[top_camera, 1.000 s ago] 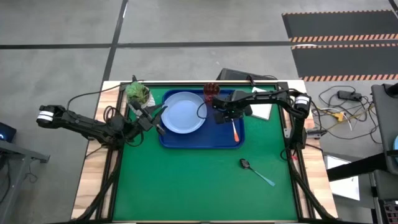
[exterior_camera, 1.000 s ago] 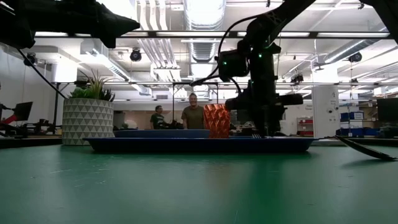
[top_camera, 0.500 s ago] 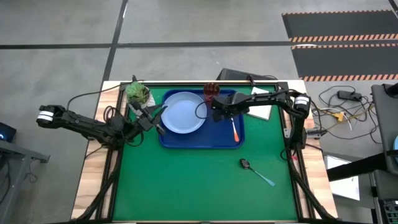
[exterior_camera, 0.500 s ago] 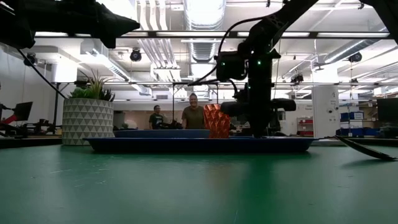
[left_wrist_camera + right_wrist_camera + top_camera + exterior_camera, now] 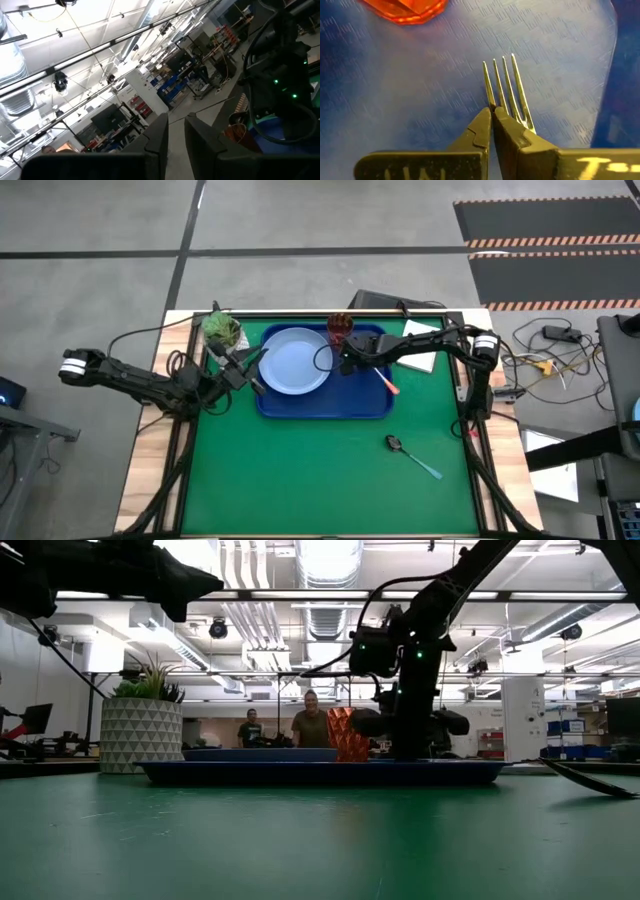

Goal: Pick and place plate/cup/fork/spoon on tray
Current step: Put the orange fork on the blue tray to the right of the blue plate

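The dark blue tray point(image 5: 300, 405) holds the pale blue plate point(image 5: 295, 361), the red-orange cup point(image 5: 340, 328) at its far edge, and the orange-handled fork point(image 5: 387, 381), which lies slanting on the tray floor. My right gripper point(image 5: 352, 363) is shut low over the tray, between cup and fork handle. In the right wrist view the fork's tines point(image 5: 503, 85) lie flat on the tray just beyond its fingertips point(image 5: 492, 112). The blue-handled spoon point(image 5: 415, 456) lies on the green mat, near right. My left gripper point(image 5: 252, 380) waits left of the tray, fingers slightly apart, holding nothing. My right gripper's shut fingers point(image 5: 512, 131) point down at a slant over the fork's neck point(image 5: 520, 117) and lie along the fork. They cover the neck, so I cannot tell whether they touch it. The fork rests on the tray.
A white pot with a green plant point(image 5: 222, 330) stands at the tray's far left corner. A white block point(image 5: 421, 355) lies right of the tray. Bare green mat point(image 5: 300, 480) stretches across the near half. People stand in the room beyond the table point(image 5: 312, 725).
My right gripper has moved a little toward the table's left edge, staying low over the tray. The fork has turned on the tray: its orange handle, which pointed toward the near edge, has swung toward the right edge and now lies slanting.
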Motion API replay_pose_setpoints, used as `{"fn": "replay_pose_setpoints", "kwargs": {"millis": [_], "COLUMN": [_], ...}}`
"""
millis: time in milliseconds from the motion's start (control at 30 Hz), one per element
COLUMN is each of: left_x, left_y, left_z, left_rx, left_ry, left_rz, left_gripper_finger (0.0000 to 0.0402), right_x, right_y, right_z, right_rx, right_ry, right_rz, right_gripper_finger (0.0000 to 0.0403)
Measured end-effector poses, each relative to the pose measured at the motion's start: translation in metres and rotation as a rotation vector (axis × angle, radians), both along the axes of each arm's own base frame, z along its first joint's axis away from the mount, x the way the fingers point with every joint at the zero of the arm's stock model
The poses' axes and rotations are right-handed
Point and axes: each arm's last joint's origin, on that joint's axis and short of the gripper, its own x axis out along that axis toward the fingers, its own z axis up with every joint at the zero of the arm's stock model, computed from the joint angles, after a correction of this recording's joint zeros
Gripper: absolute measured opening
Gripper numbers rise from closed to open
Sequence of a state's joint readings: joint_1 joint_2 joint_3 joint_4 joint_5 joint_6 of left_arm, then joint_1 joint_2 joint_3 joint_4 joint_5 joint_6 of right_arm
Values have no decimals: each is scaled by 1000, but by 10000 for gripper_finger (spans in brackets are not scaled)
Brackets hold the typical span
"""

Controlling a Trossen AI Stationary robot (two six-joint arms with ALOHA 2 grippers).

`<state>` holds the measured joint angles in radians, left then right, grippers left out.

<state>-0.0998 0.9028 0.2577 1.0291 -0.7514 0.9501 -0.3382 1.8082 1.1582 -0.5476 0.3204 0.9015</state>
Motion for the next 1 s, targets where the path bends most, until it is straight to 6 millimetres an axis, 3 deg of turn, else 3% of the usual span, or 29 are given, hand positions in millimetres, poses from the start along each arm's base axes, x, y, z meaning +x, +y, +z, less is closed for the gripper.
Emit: {"fn": "replay_pose_setpoints", "kwargs": {"millis": [533,1000], "left_x": [0,0], "left_y": [0,0], "left_z": [0,0], "left_rx": [-1,-1], "left_ry": [0,1], "left_rz": [1,1], "left_gripper_finger": [44,44], "right_x": [-5,-17], "right_y": [-10,-14], "right_z": [2,38], "right_rx": [-15,-88], "right_ry": [2,-45], "right_rz": [-47,-57], "right_gripper_finger": [8,8]}}
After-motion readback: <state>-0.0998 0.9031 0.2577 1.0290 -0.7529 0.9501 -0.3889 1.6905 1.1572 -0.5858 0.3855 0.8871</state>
